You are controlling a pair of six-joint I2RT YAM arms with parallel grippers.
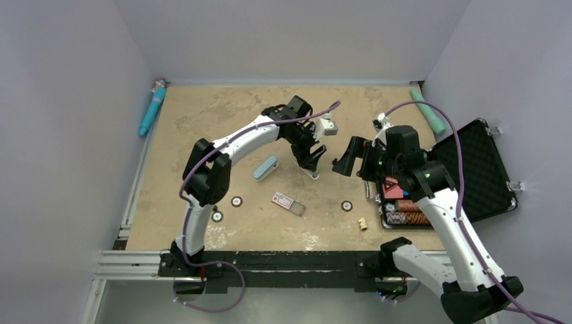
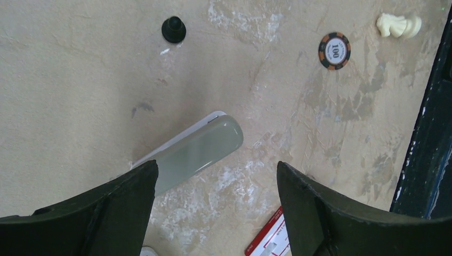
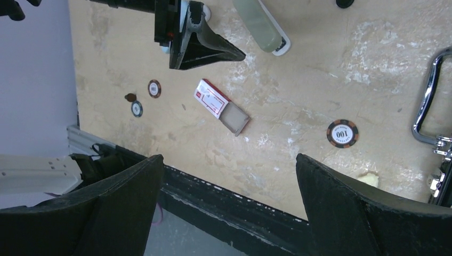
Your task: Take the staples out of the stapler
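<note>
The stapler point(image 2: 197, 149) is a grey-green oblong on a white base, lying flat on the tan table. In the top view only its white end point(image 1: 314, 174) shows under my left gripper point(image 1: 310, 158). It also shows in the right wrist view point(image 3: 261, 24). My left gripper point(image 2: 216, 166) is open and empty, hovering just above the stapler, whose end passes under the left finger. My right gripper point(image 1: 344, 160) is open and empty in the air to the right of the stapler, and in its own view point(image 3: 229, 157) it looks toward the near table edge. The staples are out of view.
A small black peg point(image 2: 174, 29), a poker chip point(image 2: 335, 50) and a white chess piece point(image 2: 398, 25) lie nearby. A red-and-white box point(image 1: 288, 202), a blue oblong point(image 1: 266, 168) and two more chips point(image 1: 237, 201) lie toward the left. An open black case point(image 1: 472, 169) is at right. A large blue tube lies at far left.
</note>
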